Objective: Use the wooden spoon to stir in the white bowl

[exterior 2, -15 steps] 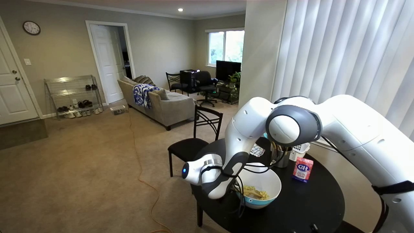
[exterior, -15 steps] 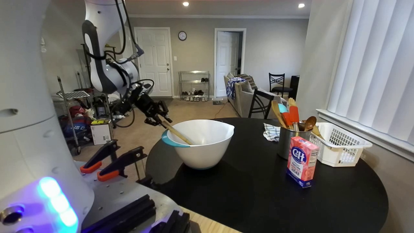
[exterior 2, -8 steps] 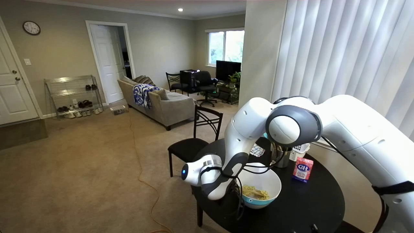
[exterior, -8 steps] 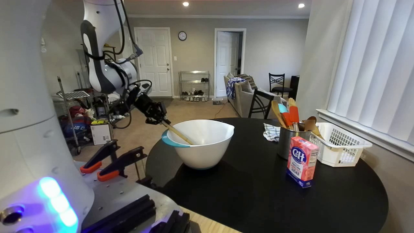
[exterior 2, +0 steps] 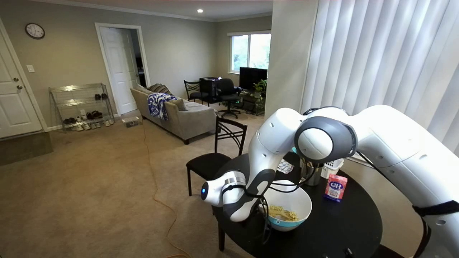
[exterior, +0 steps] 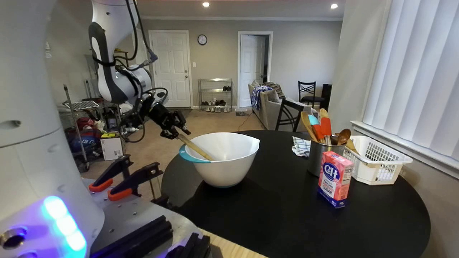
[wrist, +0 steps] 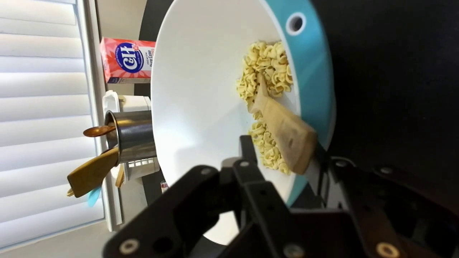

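The large round white mixing bowl with a turquoise rim section (exterior: 222, 173) stands upright on the round black table (exterior: 287, 222). Pale yellow, curled pasta-like pieces (wrist: 267, 61) lie in the bottom of the bowl, toward the turquoise section. The long, slender light-tan wooden spoon (wrist: 283, 127) is in the bowl — tilted, its lower end among the pieces, its straight handle rising over the turquoise section of the rim.

The black two-fingered end effector (wrist: 284, 147) is at the upper end of the handle and is released: its fingers stand apart. In the wrist view the handle's end lies between them, just beside one finger, with a visible gap to the other. Contact with the nearer finger cannot be confirmed. In an exterior view the white robot arm (exterior 2: 274, 139) hides the end effector.

Well apart from the bowl, across the table, stands an upright pink-and-white C&H sugar box (exterior: 335, 181). Just beside it is a cylindrical stainless-steel container (exterior: 313, 157) holding wooden, red and light-blue utensils (exterior: 325, 126). A white rectangular slatted basket (exterior: 373, 176) sits next to the container — on the window side. A white checked cloth (exterior: 302, 147) lies near the container.
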